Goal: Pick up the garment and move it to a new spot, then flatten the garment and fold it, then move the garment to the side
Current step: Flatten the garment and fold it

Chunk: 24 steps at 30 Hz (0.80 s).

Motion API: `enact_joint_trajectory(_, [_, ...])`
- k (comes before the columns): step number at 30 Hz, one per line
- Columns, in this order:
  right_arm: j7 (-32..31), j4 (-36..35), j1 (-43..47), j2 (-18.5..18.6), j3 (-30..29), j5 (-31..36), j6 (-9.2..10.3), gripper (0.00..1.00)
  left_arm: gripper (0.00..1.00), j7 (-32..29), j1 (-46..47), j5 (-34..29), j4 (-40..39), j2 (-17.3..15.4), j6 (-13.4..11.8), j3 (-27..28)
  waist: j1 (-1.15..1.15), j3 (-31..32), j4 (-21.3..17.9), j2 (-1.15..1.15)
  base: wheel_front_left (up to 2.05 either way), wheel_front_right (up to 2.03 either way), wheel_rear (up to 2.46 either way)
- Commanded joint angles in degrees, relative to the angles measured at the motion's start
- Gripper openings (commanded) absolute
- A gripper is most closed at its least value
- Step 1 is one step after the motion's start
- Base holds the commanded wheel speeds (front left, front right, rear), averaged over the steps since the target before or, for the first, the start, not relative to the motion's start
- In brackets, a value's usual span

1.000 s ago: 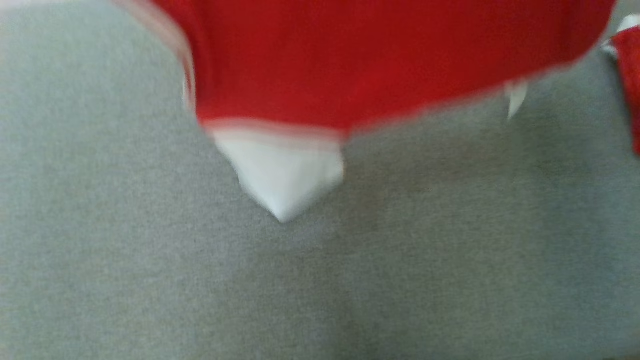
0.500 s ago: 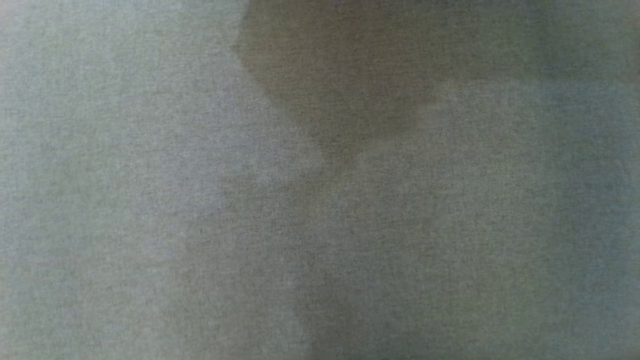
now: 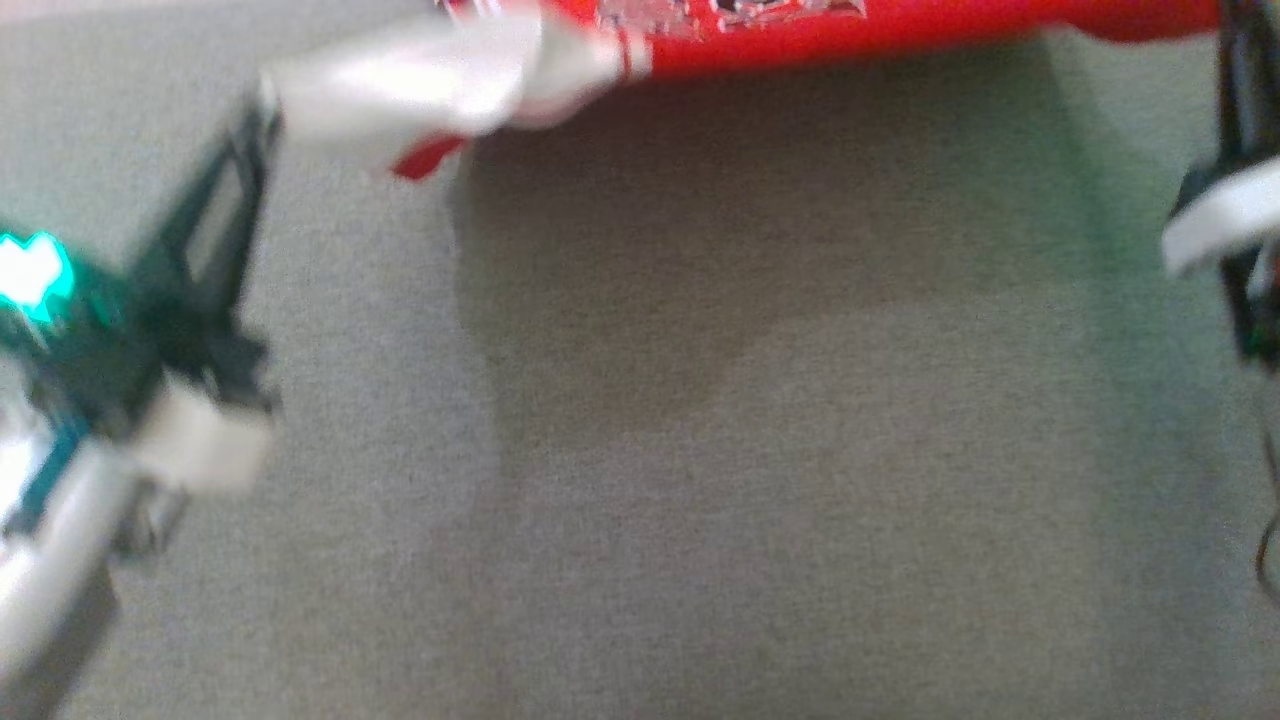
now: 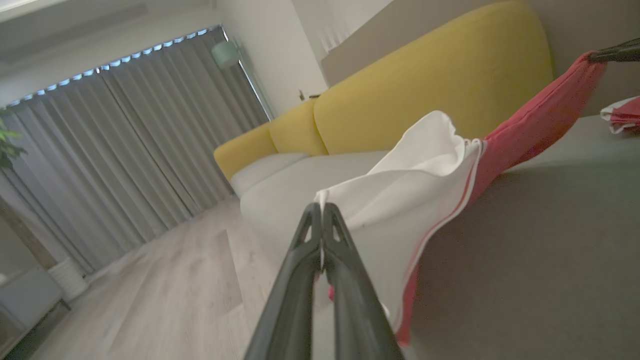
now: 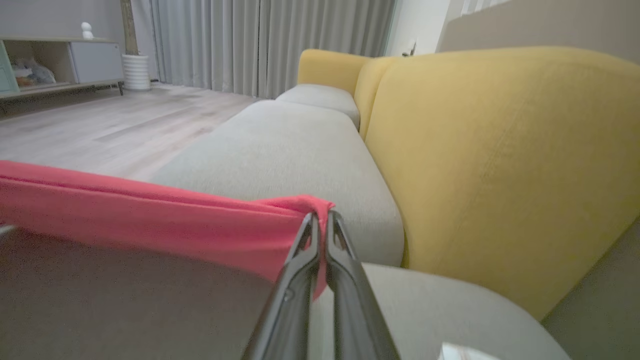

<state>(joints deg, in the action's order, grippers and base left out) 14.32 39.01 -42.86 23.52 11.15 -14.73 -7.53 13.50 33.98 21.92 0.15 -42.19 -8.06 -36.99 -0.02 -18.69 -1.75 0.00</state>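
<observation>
Wrist views: left claw (image 4: pixel 322 206) clamps the garment (image 4: pixel 425 170) at white; right claw (image 5: pixel 321 215) at red.

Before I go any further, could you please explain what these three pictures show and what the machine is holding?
This is a wheeled robot with two arms, each ending in two long dark fingers, its jaws. The blurry picture comes from a camera on its head, looking down at a grey cushion; the left arm is at its left edge. The other two come from cameras on the wrists, looking along each arm's jaws. Both pairs of jaws are shut on one red and white garment: the left jaws pinch a white corner, the right jaws a red edge, so it hangs stretched between them over the cushion. Behind it is a yellow sofa back.
</observation>
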Motion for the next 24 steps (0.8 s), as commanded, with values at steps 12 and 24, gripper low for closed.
enact_joint_trajectory(12, [0.67,-15.39,28.75,-1.67,-6.83,-1.57,0.04,0.0,0.0,0.07,-23.11,5.34,-9.28,-1.63,-8.56,-1.58,0.02,7.64,-1.17,0.0,0.0,0.0,0.0])
enact_joint_trajectory(24, [0.25,-20.48,40.8,-1.8,-10.9,-0.77,0.04,0.0,0.0,-0.86,-33.81,8.4,-13.52,-3.18,-10.44,-4.23,0.02,9.86,-0.58,0.0,0.0,0.0,0.0])
